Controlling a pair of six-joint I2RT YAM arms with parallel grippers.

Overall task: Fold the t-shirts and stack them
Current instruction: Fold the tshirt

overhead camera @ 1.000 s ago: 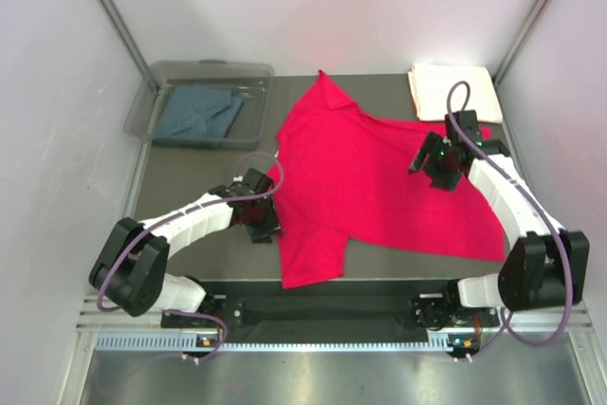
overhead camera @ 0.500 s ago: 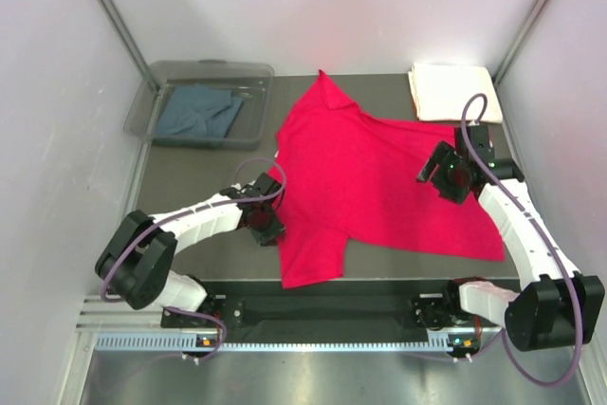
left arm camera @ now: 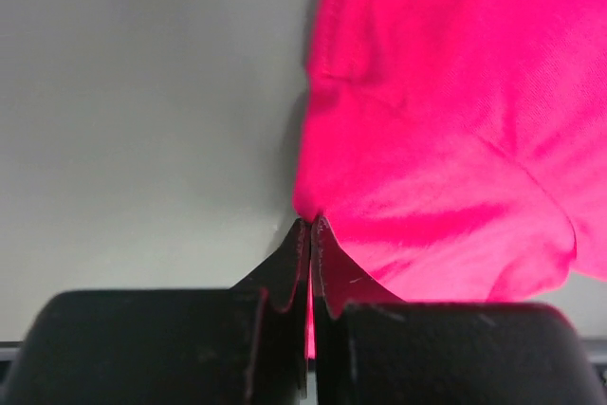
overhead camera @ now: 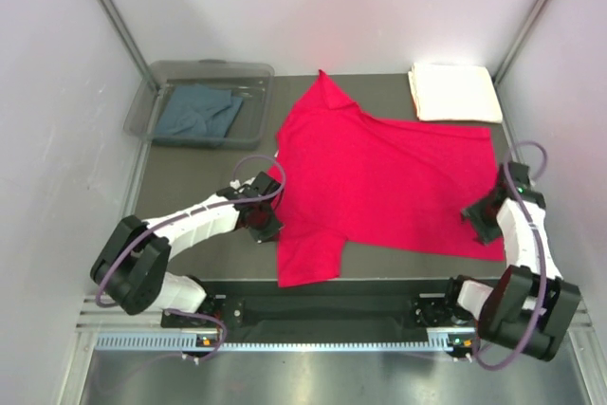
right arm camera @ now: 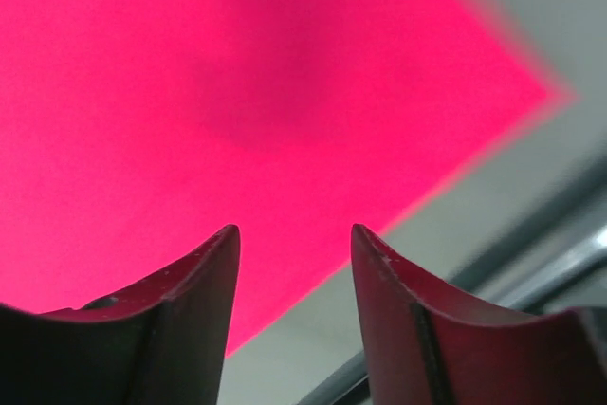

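Covering grey tbl (overhead camera: 194, 192), red tee (overhead camera: 379, 177), white walls (overhead camera: 57, 92)

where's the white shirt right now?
Top view: the folded white shirt lies at the table's far right corner, just beyond the red shirt, across from the bin at far left.

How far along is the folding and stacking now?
Done: the cream t-shirt lies folded at the far right. In hand: the red t-shirt lies spread; the left end effector pinches its edge, and the right end effector is open over its near right corner. Left: fold it, fold the blue-grey t-shirt in the bin, stack all.
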